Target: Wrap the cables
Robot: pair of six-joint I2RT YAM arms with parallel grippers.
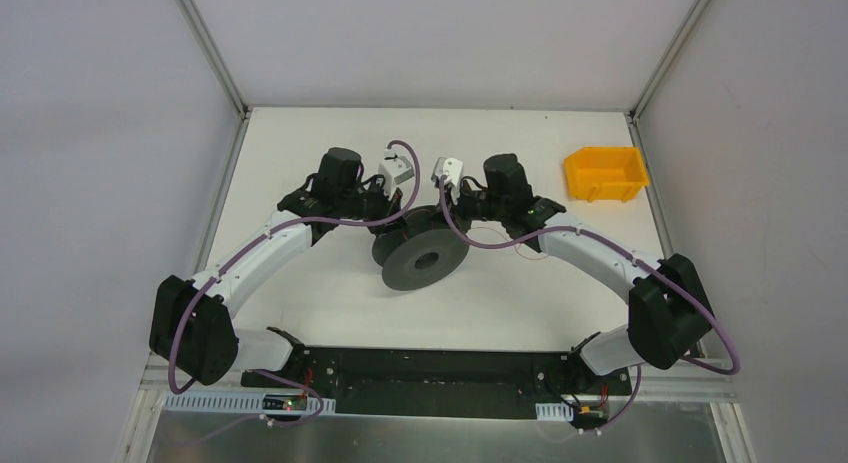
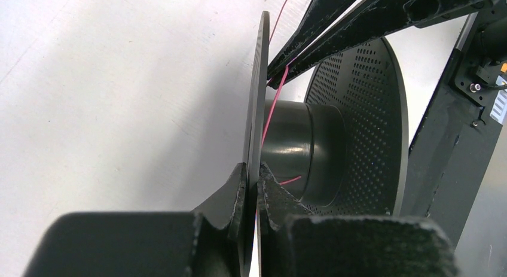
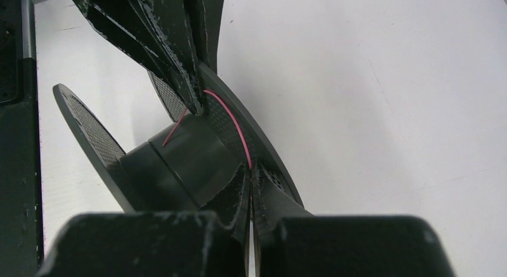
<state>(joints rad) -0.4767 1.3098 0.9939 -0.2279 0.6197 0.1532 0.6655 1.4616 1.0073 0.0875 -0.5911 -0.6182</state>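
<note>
The black two-flanged spool (image 1: 420,258) stands tilted on the white table between my two arms. My left gripper (image 2: 254,176) is shut on the rim of one thin spool flange (image 2: 258,85). The cable is a hair-thin pink-red wire (image 2: 269,118) that runs across the hub (image 2: 299,151). My right gripper (image 3: 250,169) is shut on this wire (image 3: 234,124) just beside the same flange. In the left wrist view the right gripper's fingers (image 2: 311,46) reach in between the flanges. In the top view both gripper tips are hidden by the wrists.
A yellow bin (image 1: 605,173) sits at the back right of the table (image 1: 300,293). Thick purple cables run along both arms. A black base rail (image 1: 430,368) lies at the near edge. Frame posts stand at the back corners.
</note>
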